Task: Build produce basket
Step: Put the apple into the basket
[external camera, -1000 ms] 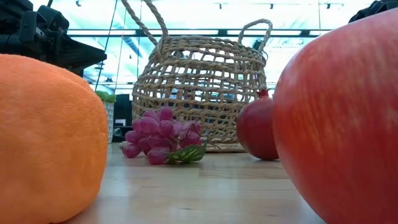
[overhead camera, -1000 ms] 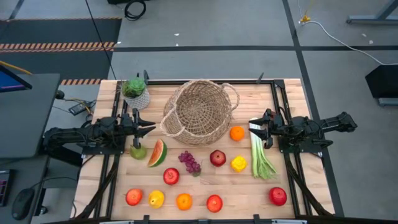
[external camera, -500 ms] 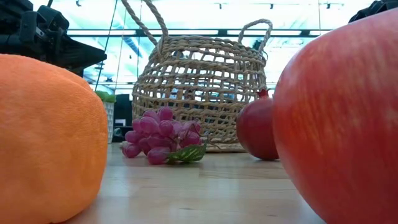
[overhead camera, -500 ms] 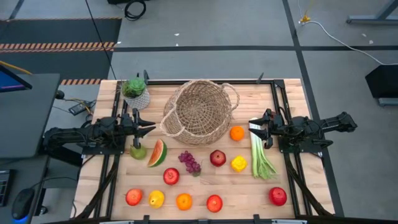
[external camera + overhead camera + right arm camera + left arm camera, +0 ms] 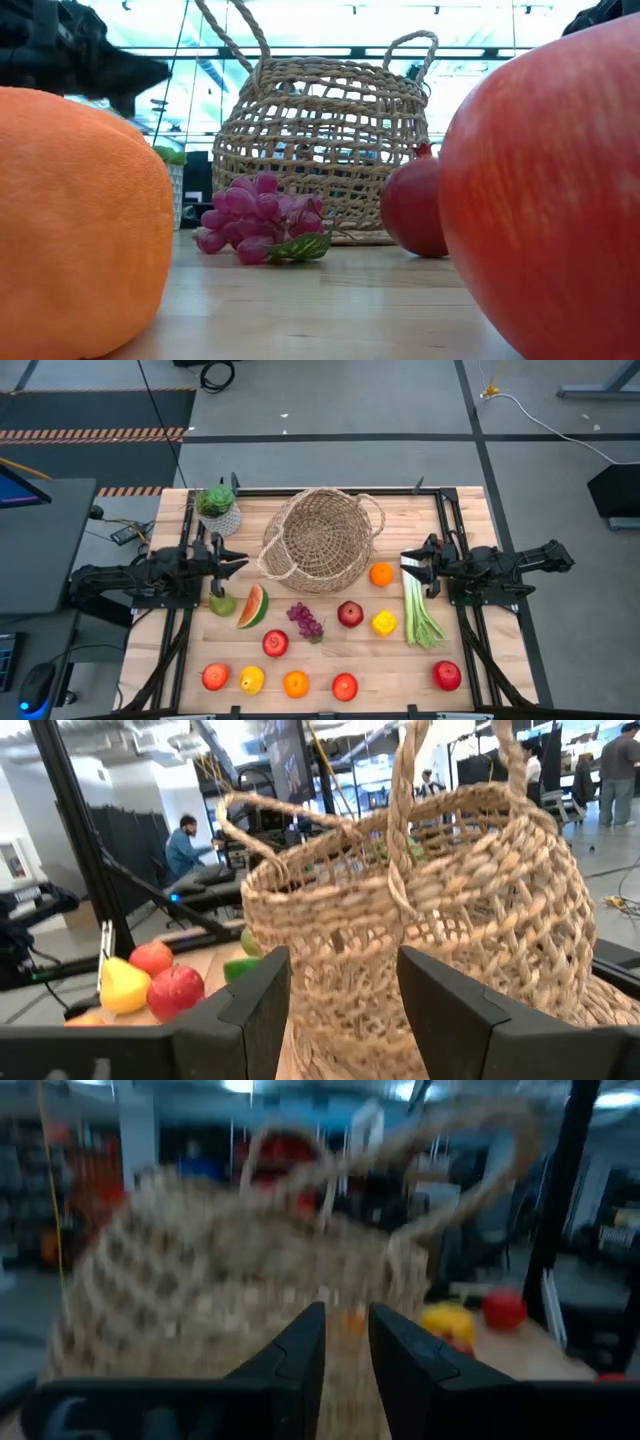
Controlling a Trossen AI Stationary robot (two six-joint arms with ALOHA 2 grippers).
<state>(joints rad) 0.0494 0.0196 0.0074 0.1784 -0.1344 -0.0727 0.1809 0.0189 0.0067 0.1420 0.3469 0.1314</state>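
The wicker basket (image 5: 320,540) stood near the far edge of the table (image 5: 460,660), in the middle. The left gripper (image 5: 237,563) was beside it on the left side, over the green pear (image 5: 221,604), its fingers almost together, it seems. The right gripper (image 5: 411,563) was on the other side, fingers apart, near the orange (image 5: 381,574) and the leek (image 5: 419,610).
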